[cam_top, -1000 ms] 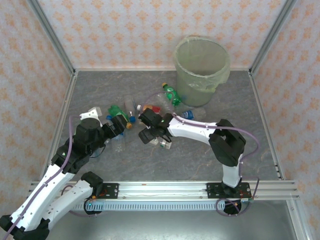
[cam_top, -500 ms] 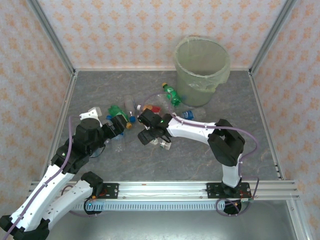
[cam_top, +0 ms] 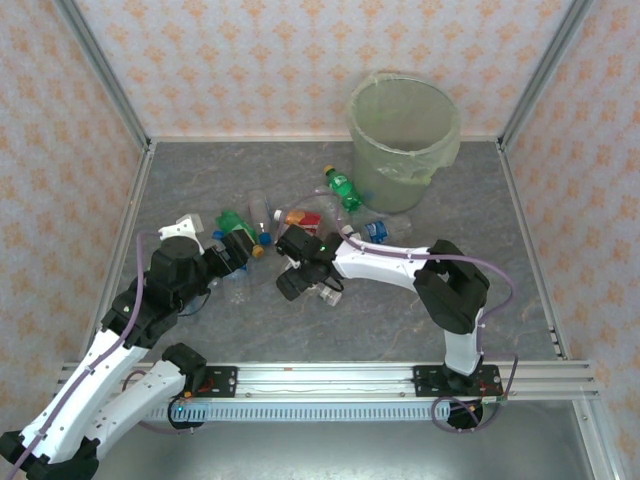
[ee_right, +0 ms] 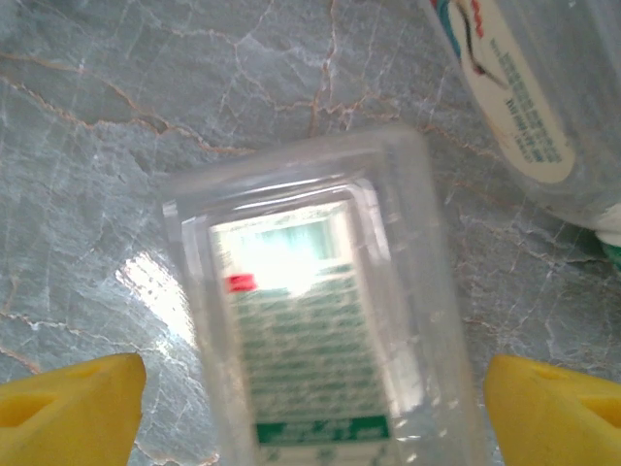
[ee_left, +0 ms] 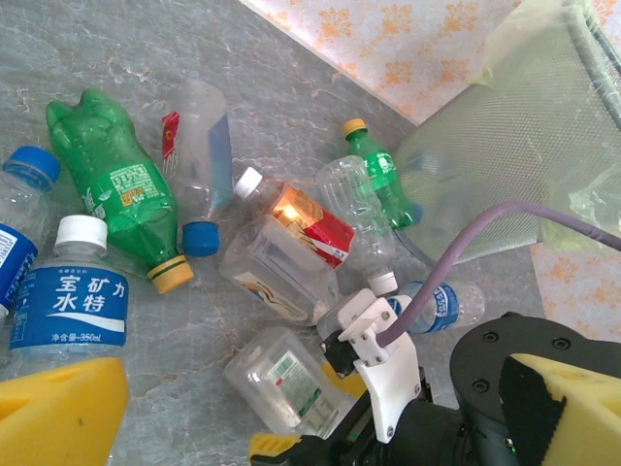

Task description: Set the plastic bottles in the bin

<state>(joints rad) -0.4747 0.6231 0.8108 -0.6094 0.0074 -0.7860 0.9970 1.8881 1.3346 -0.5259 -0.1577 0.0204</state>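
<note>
The right jaws straddle a clear bottle (ee_right: 310, 320) lying flat on the table (ee_right: 107, 107), spread wide to close on it; the left jaws gape empty.

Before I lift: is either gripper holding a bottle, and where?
Nothing held. The right gripper stands open astride the clear bottle at its labelled body, fingertips apart from it; the left gripper is open and empty.

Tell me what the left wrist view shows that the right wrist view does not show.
Left wrist view adds: the bin, a green bottle with a yellow cap, a blue-labelled bottle with a white cap. Right wrist view adds: a closer view of both yellow fingers of the right hand, open, flanking a square clear bottle. Both: that clear bottle and the grey table.
</note>
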